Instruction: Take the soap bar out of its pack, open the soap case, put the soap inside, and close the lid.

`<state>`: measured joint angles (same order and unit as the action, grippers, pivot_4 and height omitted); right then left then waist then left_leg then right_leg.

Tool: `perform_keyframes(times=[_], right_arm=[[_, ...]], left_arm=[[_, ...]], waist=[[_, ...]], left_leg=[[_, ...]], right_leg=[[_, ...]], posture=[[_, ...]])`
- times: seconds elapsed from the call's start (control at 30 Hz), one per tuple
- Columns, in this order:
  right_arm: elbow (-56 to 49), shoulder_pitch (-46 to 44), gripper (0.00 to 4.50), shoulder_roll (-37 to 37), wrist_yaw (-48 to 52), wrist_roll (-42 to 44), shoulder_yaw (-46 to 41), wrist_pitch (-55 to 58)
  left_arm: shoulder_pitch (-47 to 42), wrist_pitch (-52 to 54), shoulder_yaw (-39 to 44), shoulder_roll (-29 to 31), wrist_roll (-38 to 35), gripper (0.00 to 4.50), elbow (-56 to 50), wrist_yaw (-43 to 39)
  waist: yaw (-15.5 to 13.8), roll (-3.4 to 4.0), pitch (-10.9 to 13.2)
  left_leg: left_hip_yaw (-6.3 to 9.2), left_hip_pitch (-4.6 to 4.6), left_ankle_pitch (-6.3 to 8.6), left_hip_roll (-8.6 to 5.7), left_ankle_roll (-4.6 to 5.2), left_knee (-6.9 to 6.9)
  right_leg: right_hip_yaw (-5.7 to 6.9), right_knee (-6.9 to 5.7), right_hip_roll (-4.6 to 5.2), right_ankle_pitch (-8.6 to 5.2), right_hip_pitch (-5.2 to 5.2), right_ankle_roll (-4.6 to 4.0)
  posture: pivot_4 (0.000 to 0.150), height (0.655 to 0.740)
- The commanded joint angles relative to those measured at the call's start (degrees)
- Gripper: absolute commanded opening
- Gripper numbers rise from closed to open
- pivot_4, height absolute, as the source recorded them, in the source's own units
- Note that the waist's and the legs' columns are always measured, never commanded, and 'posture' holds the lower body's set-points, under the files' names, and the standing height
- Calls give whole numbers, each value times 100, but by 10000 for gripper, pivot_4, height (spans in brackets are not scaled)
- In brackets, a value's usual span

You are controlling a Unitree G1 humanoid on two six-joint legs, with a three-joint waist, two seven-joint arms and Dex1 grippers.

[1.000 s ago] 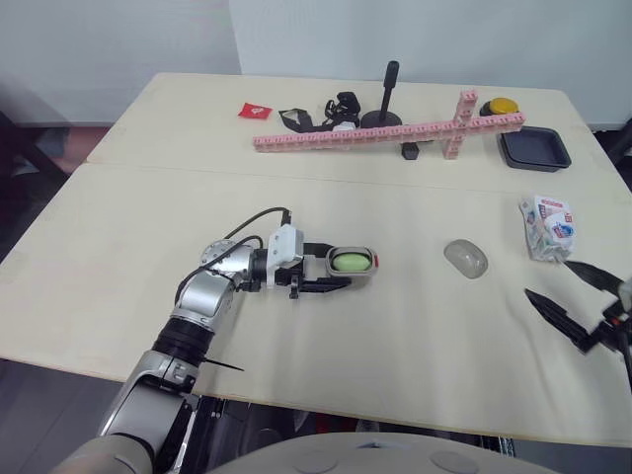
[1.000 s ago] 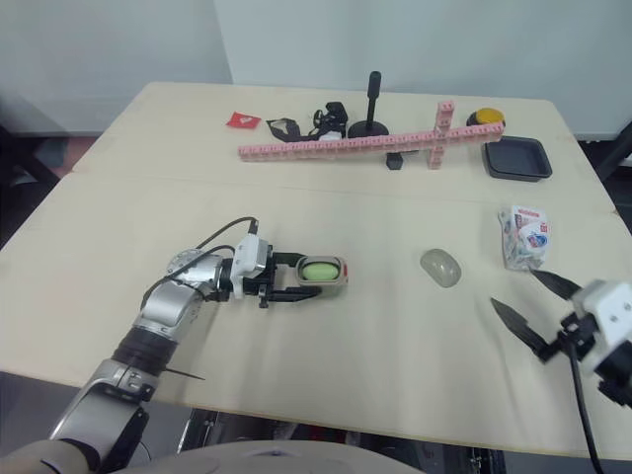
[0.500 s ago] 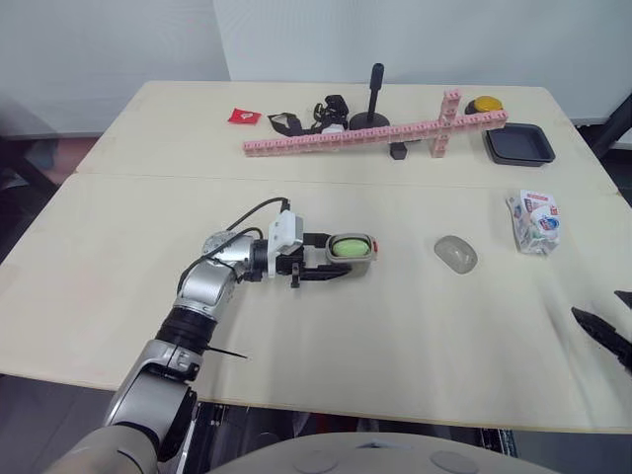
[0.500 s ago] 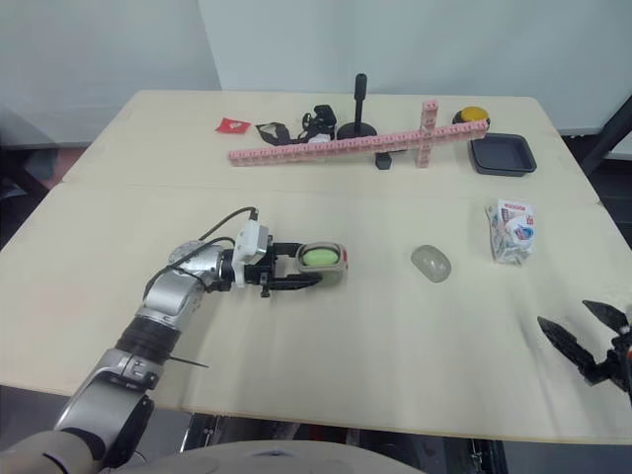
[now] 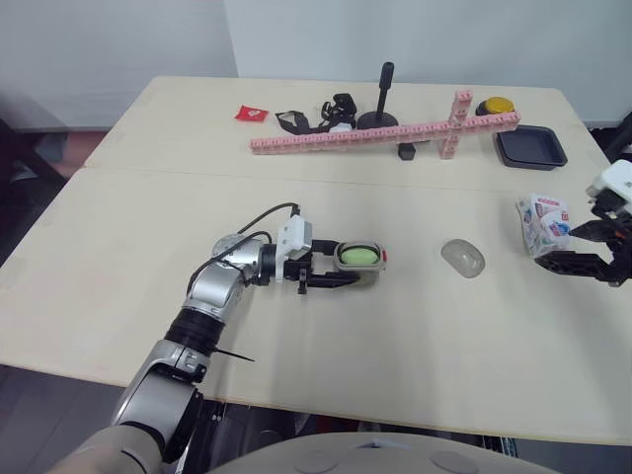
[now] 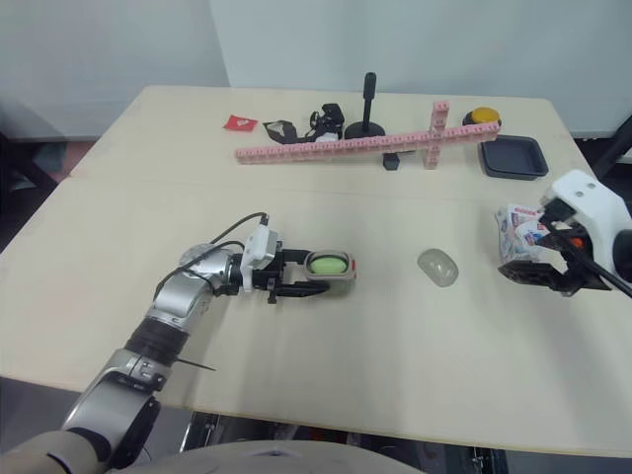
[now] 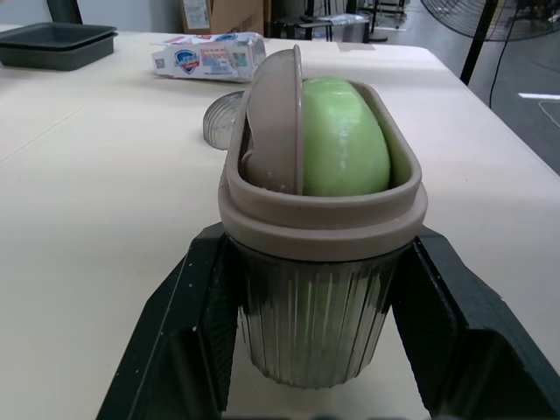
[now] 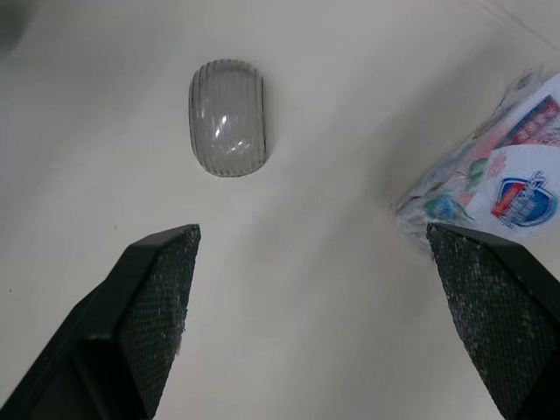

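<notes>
A grey soap case [image 5: 357, 257] lies mid-table with the green soap bar [image 7: 343, 140] inside it, a taupe inner tray [image 7: 276, 118] tilted beside the soap. My left gripper [image 7: 319, 249] is shut on the case, one black finger pressed against each side. The clear ribbed lid [image 5: 462, 259] lies apart to the right of the case, flat on the table. The crumpled soap pack [image 5: 545, 225] rests at the right edge. My right gripper [image 5: 592, 252] hovers open just beside the pack, holding nothing; the lid [image 8: 227, 116] and the pack [image 8: 500, 179] lie ahead of its fingers [image 8: 157, 297].
Along the back stand a pink block beam [image 5: 385, 134], a black post on a round base [image 5: 381, 107], a yellow button [image 5: 498, 106], a black tray [image 5: 531, 148], a red packet [image 5: 253, 113] and black straps [image 5: 316, 117]. A seam [image 5: 296, 178] crosses the table.
My right gripper has come up from the table's front right edge to beside the soap pack. The left gripper keeps its hold on the case in place.
</notes>
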<state>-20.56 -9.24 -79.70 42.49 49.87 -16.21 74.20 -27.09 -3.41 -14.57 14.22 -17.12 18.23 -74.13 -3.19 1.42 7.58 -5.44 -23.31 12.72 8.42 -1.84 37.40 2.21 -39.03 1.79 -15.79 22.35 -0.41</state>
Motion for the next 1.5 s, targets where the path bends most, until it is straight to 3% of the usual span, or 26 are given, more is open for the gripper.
perform_keyframes(times=[0.03, 0.2, 0.33, 0.73, 1.23, 1.27, 1.4, 1.47, 1.5], right_arm=[[-1, -1110, 44457, 387, -230, -132, 1005, 422], [202, -2281, 44457, 1090, -557, -588, 2075, 935], [239, -2698, 44457, 1405, -567, -749, 2532, 1196], [585, -2906, 44457, 2090, -771, -1441, 3179, 1110], [841, -2793, 44457, 2225, -587, -1893, 3418, 823], [854, -2768, 38991, 2211, -579, -1925, 3436, 785], [883, -2717, 25849, 2222, -534, -2000, 3428, 741], [874, -2719, 20157, 2216, -508, -2060, 3454, 649], [867, -2726, 19521, 2207, -477, -2083, 3478, 593]], left_arm=[[-90, -121, 59, -47, 34, 19760, -40, 99], [-120, -108, 59, -125, 78, 19760, -49, 158], [-133, -106, 73, -125, 101, 19760, -45, 168], [-170, -116, 72, -92, 140, 19760, -4, 172], [-194, -109, 59, -128, 185, 19760, 14, 261], [-194, -110, 59, -126, 186, 19760, 14, 265], [-196, -98, 64, -93, 196, 19760, 10, 275], [-193, -98, 65, -77, 200, 19760, 9, 273], [-193, -99, 64, -72, 202, 19760, 9, 274]], waist=[[2, 0, 0], [-12, 0, 0], [-56, 1, -1], [-142, 0, -1], [-141, 0, -1], [-141, 0, -1], [-139, 0, -1], [-134, 0, -1], [-134, 0, -1]], left_leg=[[-1, -8, 0, 0, 0, 1], [-6, -7, -2, 1, -1, 4], [-11, -7, -2, 1, -2, 4], [-20, -7, -4, 0, -6, 4], [-22, -7, -5, 0, -10, 4], [-22, -7, -5, 0, -10, 4], [-22, -7, -5, 0, -10, 4], [-22, -7, -5, 0, -10, 4], [-22, -6, -5, 0, -10, 4]], right_leg=[[-1, -2, 0, 0, 9, 0], [-7, -22, 0, 0, 20, -2], [-11, -25, 0, -1, 24, -2], [-18, -27, 1, 0, 27, -2], [-20, -29, 1, 1, 26, -1], [-20, -29, 1, 1, 26, -1], [-20, -29, 1, 1, 26, -1], [-20, -29, 1, 1, 26, 0], [-20, -29, 0, 1, 26, 0]], posture=[[1500, 7330], [1500, 7330], [1500, 7330], [1500, 7330], [1500, 7330], [1500, 7330], [1500, 7330], [1500, 7330], [1500, 7330]])
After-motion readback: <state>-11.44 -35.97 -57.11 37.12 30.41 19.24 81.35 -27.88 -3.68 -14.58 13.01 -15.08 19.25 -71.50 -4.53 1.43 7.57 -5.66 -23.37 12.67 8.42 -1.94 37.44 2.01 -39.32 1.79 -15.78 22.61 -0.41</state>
